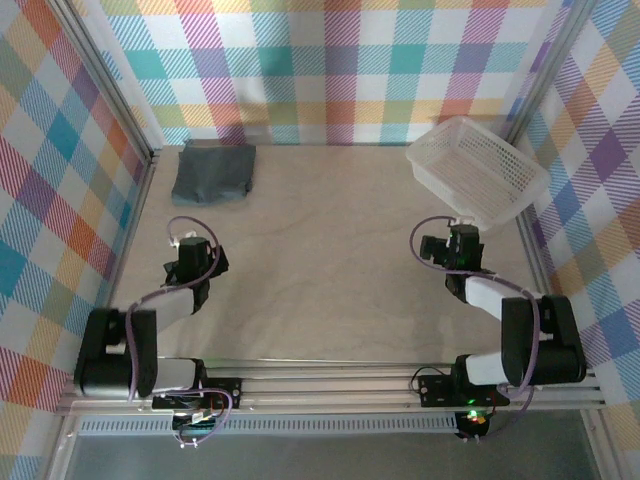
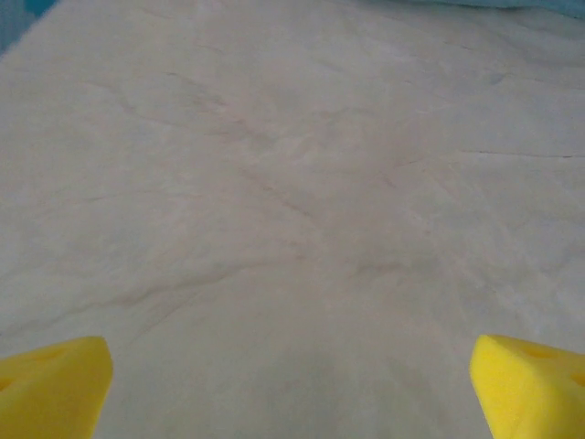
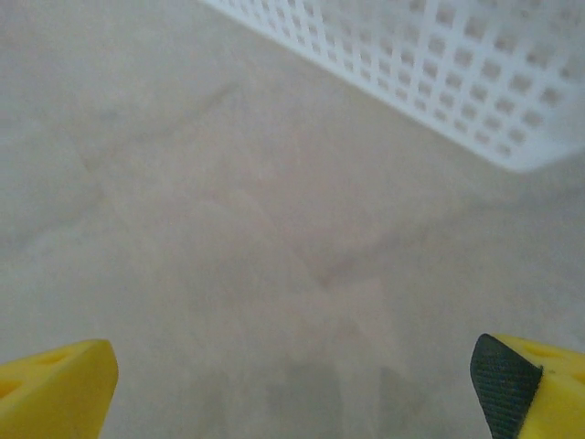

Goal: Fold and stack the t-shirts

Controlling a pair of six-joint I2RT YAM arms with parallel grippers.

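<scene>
Both jaws wide apart, empty, folded t-shirt (image 1: pixel 213 172) well beyond left jaws

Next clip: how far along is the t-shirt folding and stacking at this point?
Done: a charcoal t-shirt lies folded into a compact rectangle at the far-left corner of the table; whether it is one shirt or several stacked is unclear. In hand: nothing; the left gripper and right gripper are open over bare wood. Left: probably little, since the white basket looks bare inside from above.
</scene>
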